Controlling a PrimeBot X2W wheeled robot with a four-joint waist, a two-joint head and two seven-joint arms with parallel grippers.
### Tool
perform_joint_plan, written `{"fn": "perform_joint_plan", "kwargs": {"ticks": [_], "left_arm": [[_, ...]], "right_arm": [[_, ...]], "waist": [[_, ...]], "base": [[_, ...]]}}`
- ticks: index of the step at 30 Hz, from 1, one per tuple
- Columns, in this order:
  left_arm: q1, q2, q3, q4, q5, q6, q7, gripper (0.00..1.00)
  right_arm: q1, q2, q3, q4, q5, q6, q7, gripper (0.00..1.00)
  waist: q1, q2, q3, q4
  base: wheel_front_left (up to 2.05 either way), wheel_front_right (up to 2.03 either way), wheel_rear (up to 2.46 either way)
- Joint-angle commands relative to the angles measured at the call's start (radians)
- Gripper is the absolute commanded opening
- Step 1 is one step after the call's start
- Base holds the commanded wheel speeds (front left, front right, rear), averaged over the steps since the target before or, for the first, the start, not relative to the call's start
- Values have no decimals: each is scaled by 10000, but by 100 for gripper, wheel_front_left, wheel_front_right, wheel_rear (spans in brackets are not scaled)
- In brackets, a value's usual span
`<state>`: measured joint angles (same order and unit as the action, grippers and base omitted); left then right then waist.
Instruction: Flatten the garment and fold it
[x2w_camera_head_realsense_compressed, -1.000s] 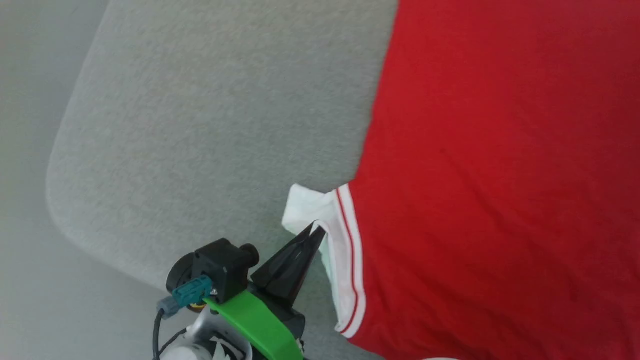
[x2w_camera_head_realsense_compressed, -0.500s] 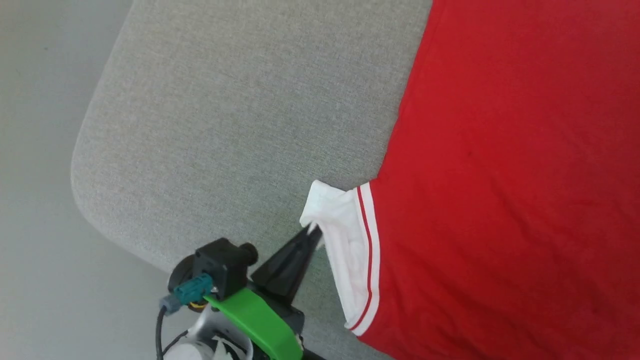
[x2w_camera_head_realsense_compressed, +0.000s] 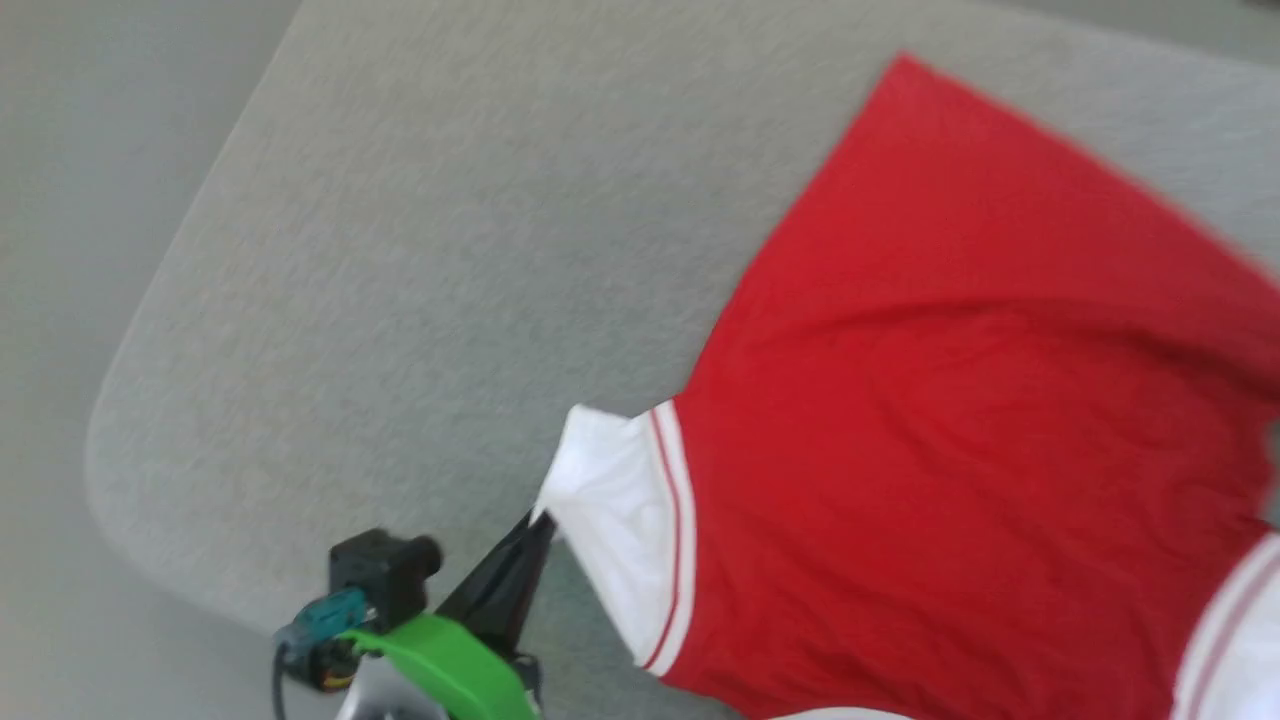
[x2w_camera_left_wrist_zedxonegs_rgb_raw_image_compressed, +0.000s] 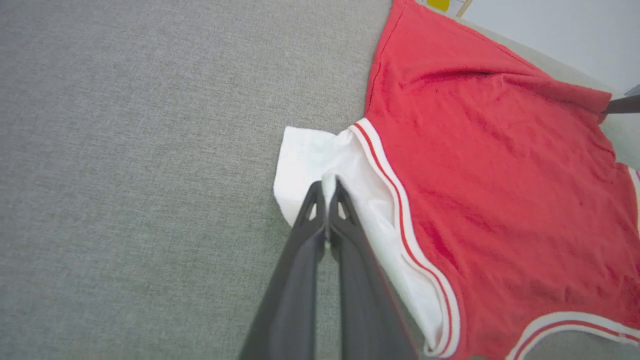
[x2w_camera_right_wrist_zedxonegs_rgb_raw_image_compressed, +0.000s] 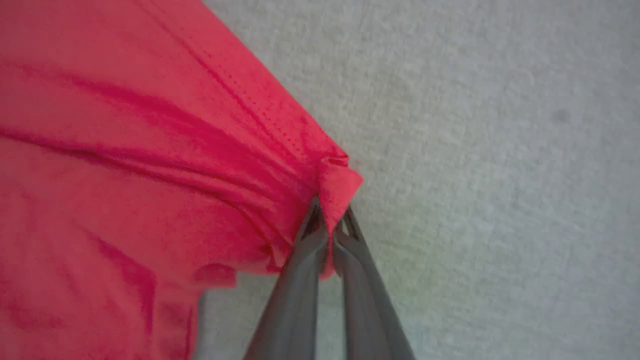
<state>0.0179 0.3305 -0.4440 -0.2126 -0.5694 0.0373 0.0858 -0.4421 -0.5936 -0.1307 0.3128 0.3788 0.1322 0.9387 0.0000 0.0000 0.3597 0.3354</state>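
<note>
Red garment (x2w_camera_head_realsense_compressed: 950, 420) — soft, creased — on grey woven surface (x2w_camera_head_realsense_compressed: 450, 250).

The garment (x2w_camera_head_realsense_compressed: 950, 420) blurs in the head view — motion smear; right and bottom edges cut it off

The robot's left gripper (x2w_camera_head_realsense_compressed: 538, 522) tapers into two long, dark, pointed fingers (x2w_camera_left_wrist_zedxonegs_rgb_raw_image_compressed: 295, 280), backed by a curved bright-green band (x2w_camera_head_realsense_compressed: 440, 655), a boxy black camera module (x2w_camera_head_realsense_compressed: 375, 575), a teal plug (x2w_camera_head_realsense_compressed: 325, 610) and a thin dark cable (x2w_camera_head_realsense_compressed: 278, 680), while the right gripper (x2w_camera_right_wrist_zedxonegs_rgb_raw_image_compressed: 330, 212) shows the same slim, grey-black prongs.
</note>
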Motion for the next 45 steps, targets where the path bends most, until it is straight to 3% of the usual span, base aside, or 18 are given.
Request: {"fn": "perform_joint_plan", "kwargs": {"ticks": [1, 11, 18, 19, 20, 24, 30, 38, 45], "left_arm": [[167, 97, 118, 91, -115, 84, -103, 0], [646, 137, 517, 453, -424, 306, -467, 0], [535, 154, 523, 336, -435, 330, -461, 0], [492, 158, 511, 296, -423, 328, -449, 0], [458, 163, 504, 267, -414, 326, -439, 0], [309, 223, 439, 54, -271, 354, -382, 0], [-4, 133, 199, -552, -98, 385, -220, 0], [-579, -216, -329, -1116, 112, 256, -121, 0], [-930, -568, -702, -1060, 144, 92, -219, 0]], "right_arm": [[917, 98, -51, -176, 0, -15, 306, 0], [4735, 1124, -1478, -4037, -212, -15, 1745, 0], [6192, 1889, -1820, -4900, -172, -15, 2356, 0], [6198, 1877, -1792, -4963, -218, -15, 2257, 13], [6156, 1856, -1769, -4983, -266, -15, 2164, 100], [5413, 1737, -1592, -5184, -151, -15, 1881, 100], [3104, 1099, -893, -5253, -25, -15, 1375, 100], [-12, 820, 694, -3341, -317, -15, 1440, 100], [-1552, 505, 1428, -1349, -1026, -15, 1389, 100]], "waist": [[0, 0, -1392, -1401], [0, 0, -2082, -2292], [0, 0, -1994, -2295], [0, 0, -1947, -2256], [0, 0, -1921, -2229], [0, 0, -1748, -2049], [0, 0, -1201, -1549], [0, 0, -57, -539], [0, 0, 651, 201]], "base": [[0, 0, 0], [0, 0, 0], [0, 0, 0], [0, 0, 0], [0, 0, 0], [0, 0, 0], [0, 0, 0], [0, 0, 0], [0, 0, 0]]}}
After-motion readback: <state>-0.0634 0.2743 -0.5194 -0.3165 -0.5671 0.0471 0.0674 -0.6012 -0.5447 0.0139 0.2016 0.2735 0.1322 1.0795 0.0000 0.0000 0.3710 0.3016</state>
